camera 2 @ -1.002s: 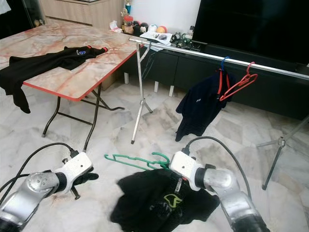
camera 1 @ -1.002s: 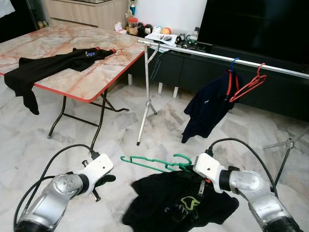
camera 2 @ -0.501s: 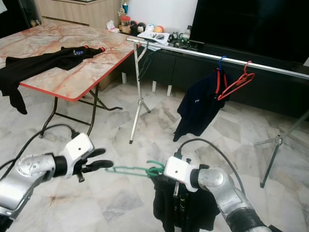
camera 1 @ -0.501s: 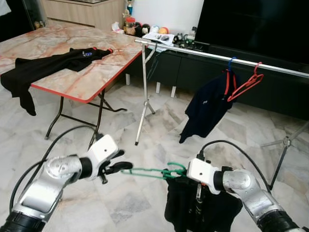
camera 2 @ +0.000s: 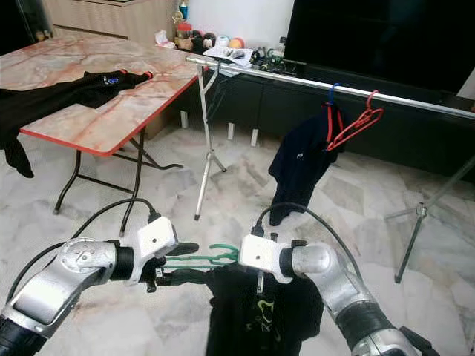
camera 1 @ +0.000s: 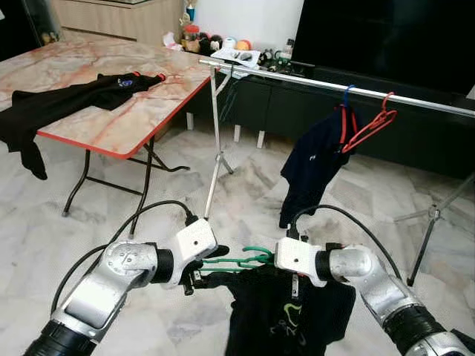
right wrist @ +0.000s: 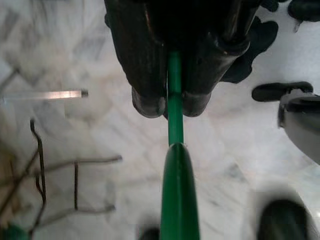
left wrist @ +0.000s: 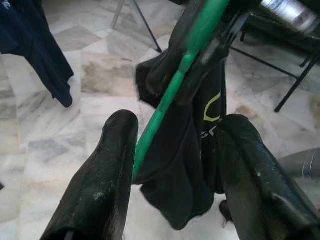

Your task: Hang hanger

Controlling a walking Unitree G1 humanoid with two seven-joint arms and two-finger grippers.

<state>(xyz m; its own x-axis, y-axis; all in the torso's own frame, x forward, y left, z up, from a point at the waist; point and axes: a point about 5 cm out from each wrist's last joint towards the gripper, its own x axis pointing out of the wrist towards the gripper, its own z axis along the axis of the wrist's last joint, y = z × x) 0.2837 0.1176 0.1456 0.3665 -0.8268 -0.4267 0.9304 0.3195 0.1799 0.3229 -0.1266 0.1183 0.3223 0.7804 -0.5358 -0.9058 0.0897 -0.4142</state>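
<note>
Now the right gripper [right wrist: 168, 102] has its jaws pinched on the green hanger [camera 1: 249, 259] near its hook, presumably so the black shirt [camera 1: 286, 315] hangs free below the jaws. Left gripper [left wrist: 172, 155]: jaws spread, the hanger's bar running between them and touching one finger, likely to steady the far end before the lift. Ahead of both jaws, well apart, the rail [camera 1: 415, 103] waits. Count: three hangers, one green held, one red [camera 1: 371, 127] and one blue [camera 1: 348, 95] on the rail; three garments, one held, one navy shirt [camera 1: 312, 163] hung, one on the table [camera 1: 119, 122].
</note>
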